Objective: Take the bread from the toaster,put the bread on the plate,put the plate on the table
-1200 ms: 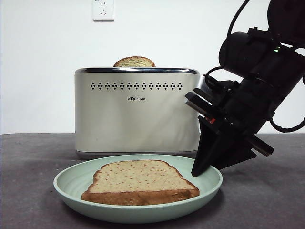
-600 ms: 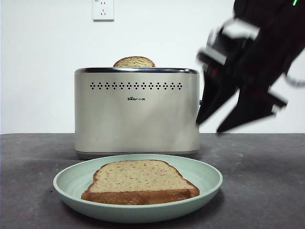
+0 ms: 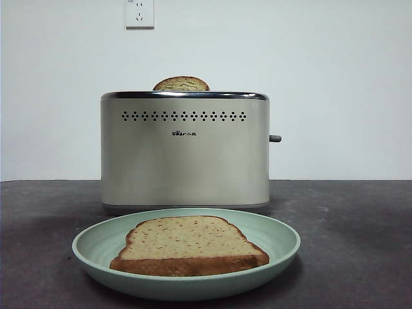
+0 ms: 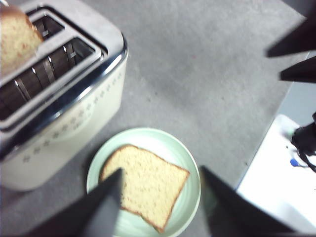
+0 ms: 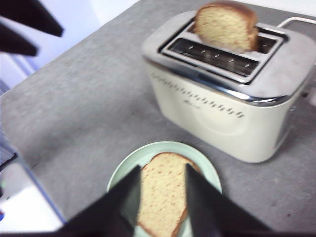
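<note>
Bread (image 3: 188, 246), flat tan slice with reddish flecks and brown crust, lying flat on round pale mint-green plate (image 3: 283, 241), itself resting on dark grey tabletop (image 3: 360, 257) before cream-beige toaster (image 3: 185, 151). Dark arm, seen beside plate a second ago, being withdrawn from front view. Left gripper (image 4: 160, 200) being held wide and empty above plate; right gripper (image 5: 163, 195) narrower, empty. Placement being judged complete.

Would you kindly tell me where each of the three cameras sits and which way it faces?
Front view: low, at table height, looking level across the plate and bread to the toaster; no arm shows.
Left wrist view: high above, looking down; the open left claw frames the plate.
Right wrist view: high above, looking down; the open right claw straddles the bread.
All three share the bread, plate, toaster and the second slice in the toaster.
</note>
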